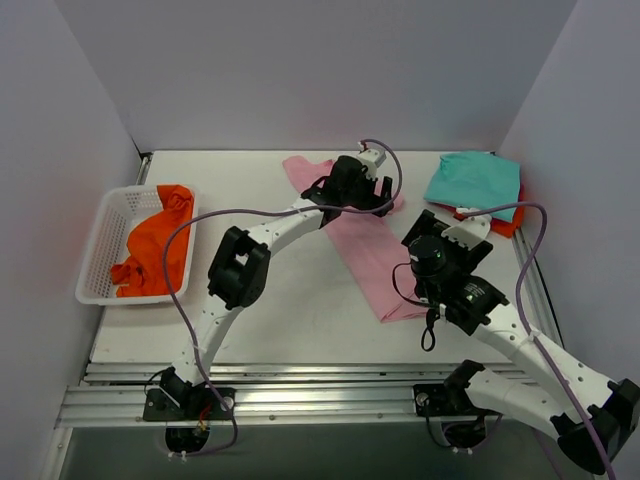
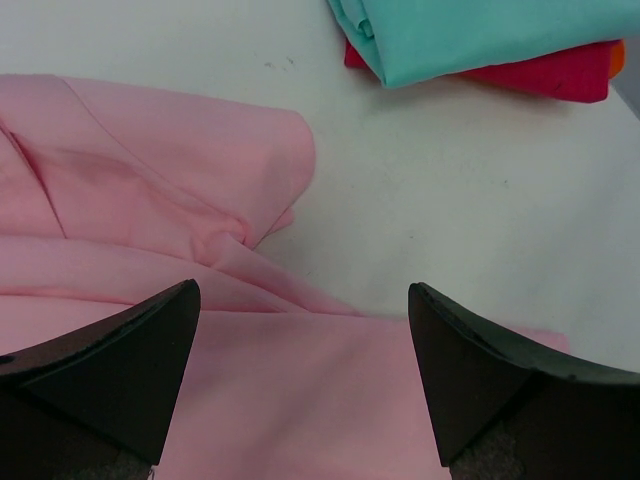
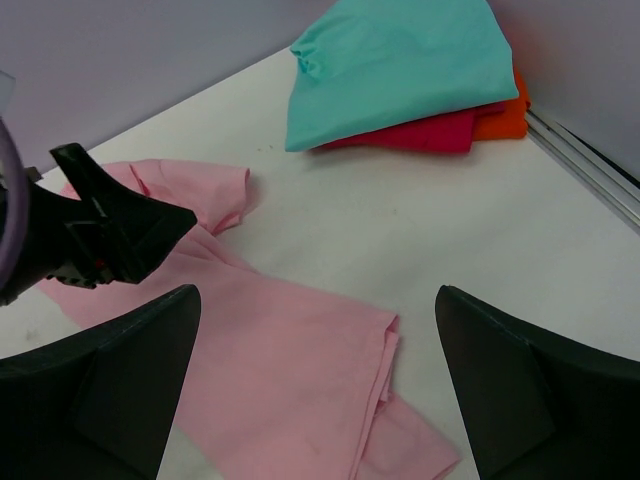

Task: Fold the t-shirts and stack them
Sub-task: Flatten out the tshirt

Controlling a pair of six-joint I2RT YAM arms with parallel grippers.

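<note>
Tally: we count teal tee [image 1: 473, 180] stacked on red tee [image 3: 420, 132], pink tee [image 1: 372, 255] half-folded by left gripper [image 2: 302, 292] and right gripper [image 3: 317, 295], both spread, orange tee [image 1: 150, 245] unfolded in basket [image 1: 100, 250].

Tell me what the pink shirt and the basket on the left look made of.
Pink t-shirt: soft matte cloth, possibly a cotton knit; it creases and lies in limp folds. Basket: stiff white plastic, judging by its moulded mesh walls that hold their shape.

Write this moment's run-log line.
left tool open over pink tee | right tool open | teal tee tops red tee | orange cloth in basket
</note>
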